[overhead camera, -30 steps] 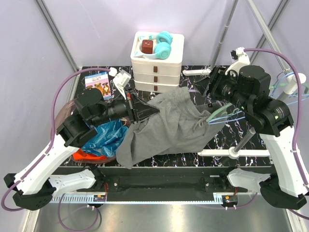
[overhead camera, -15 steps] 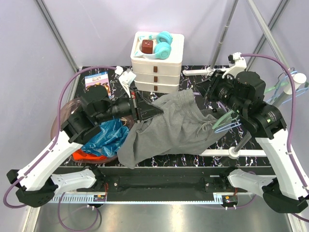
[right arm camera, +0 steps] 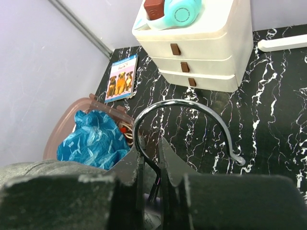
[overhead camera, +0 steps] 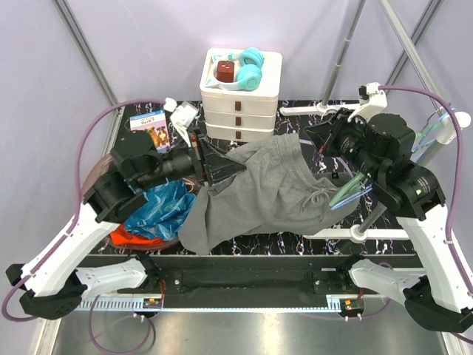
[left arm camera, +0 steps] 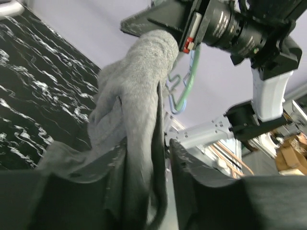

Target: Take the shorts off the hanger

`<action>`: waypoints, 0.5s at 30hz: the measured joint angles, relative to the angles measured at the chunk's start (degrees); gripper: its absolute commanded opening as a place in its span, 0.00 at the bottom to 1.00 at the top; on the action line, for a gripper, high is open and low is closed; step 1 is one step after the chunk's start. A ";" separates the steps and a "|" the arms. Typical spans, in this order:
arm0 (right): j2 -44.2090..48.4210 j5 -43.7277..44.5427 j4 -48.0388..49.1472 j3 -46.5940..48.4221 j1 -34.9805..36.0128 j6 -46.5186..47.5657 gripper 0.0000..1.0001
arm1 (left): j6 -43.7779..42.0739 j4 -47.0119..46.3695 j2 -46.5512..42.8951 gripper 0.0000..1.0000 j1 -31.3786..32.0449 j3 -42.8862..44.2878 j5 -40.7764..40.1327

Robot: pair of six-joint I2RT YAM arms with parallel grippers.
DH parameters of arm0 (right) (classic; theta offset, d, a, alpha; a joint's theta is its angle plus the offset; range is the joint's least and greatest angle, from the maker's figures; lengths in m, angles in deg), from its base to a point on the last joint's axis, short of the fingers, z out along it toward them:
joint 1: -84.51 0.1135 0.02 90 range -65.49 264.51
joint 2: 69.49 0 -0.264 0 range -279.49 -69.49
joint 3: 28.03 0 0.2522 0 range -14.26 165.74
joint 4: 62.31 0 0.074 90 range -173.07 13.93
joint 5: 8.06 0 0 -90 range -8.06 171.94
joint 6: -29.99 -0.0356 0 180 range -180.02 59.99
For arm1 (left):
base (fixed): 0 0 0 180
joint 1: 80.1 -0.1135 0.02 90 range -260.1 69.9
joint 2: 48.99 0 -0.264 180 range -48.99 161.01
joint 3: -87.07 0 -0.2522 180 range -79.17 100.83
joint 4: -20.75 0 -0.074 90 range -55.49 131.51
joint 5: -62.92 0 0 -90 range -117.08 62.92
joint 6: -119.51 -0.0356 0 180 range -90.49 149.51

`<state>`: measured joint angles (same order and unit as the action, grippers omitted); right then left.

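The right arm has just shifted a little: over the last second the pale teal plastic hanger (overhead camera: 346,194) has tipped steeper and drifted slightly toward the near edge of the black marbled table (overhead camera: 295,240). The waistband end of the plain dark grey fabric shorts (overhead camera: 259,192) has gone along with it. The left gripper (left arm camera: 165,143) has barely shifted, its fingers opening around a fold of the grey cloth, which stretches up from there to the other arm. The right gripper (right arm camera: 151,148) is closed on the stem of the hanger's chrome wire hook (right arm camera: 187,112).

So the pull hasn't worked yet, I'd say. The shorts still look caught on the hanger at their right end, the rest sagging onto the table between the two arms. The blue mottled shorts (overhead camera: 159,211) and the bright orange shorts (overhead camera: 126,238) already lie in the translucent pink tub (overhead camera: 92,185) on the left (this grey pair looks like the last one)
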<state>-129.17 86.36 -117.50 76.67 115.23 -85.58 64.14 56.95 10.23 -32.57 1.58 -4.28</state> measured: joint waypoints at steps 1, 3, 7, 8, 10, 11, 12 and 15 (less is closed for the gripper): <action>0.11 0.81 -0.15 0.00 0.00 -0.52 0.00 | 0.13 0.09 -0.70 0.47 -0.02 -0.02 -0.85; 0.42 1.81 -0.24 0.00 0.00 -1.36 0.00 | 0.17 0.17 -2.78 0.47 -0.07 -0.42 -2.05; 0.98 3.19 -0.48 0.70 0.00 -1.92 0.00 | 0.11 1.11 -7.50 0.48 -0.07 -2.62 -3.85; 1.01 3.54 -0.48 1.03 0.02 -1.90 0.00 | 0.04 1.75 -8.46 0.47 -0.07 -3.06 -4.15; 1.05 4.55 -0.48 1.88 0.02 -1.88 0.00 | -0.09 2.27 -9.86 0.46 -0.07 -3.91 -4.59; 1.07 5.11 -0.50 2.21 0.02 -1.86 0.00 | -0.09 2.58 -10.45 0.42 -0.07 -4.39 -4.90; 1.14 5.53 -0.50 2.45 0.02 -1.86 0.00 | -0.13 3.08 -10.99 0.37 -0.07 -4.83 -5.14; 1.36 6.29 -0.50 2.62 0.02 -1.84 0.00 | -0.44 5.27 -12.46 0.13 -0.07 -6.19 -5.95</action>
<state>-127.82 92.66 -118.00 79.29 115.25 -87.41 63.70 62.22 -2.23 -32.64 -4.61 -10.22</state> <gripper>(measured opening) 0.133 0.335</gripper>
